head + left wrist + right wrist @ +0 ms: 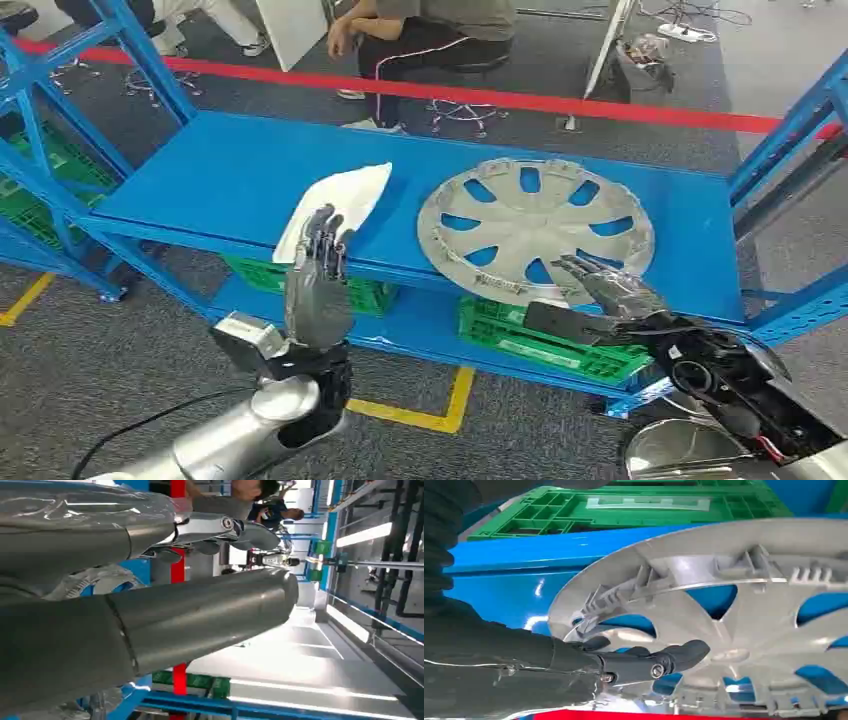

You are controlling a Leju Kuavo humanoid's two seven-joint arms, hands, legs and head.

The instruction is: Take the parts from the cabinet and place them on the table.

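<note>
One silver spoked hubcap (536,229) lies flat, right robot hand (612,285) spread over its rim.

Green crates (540,345) on the lower shelf; red tape line (450,93) across grey carpet; seated person (430,40) behind; yellow floor marking (420,412) in front.

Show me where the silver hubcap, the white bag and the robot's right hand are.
hubcap (520,225): head view, on its centre hub.
white bag (340,205): head view, on its middle.
right hand (610,283): head view, on the hand's middle, at the hubcap's near rim.
</note>
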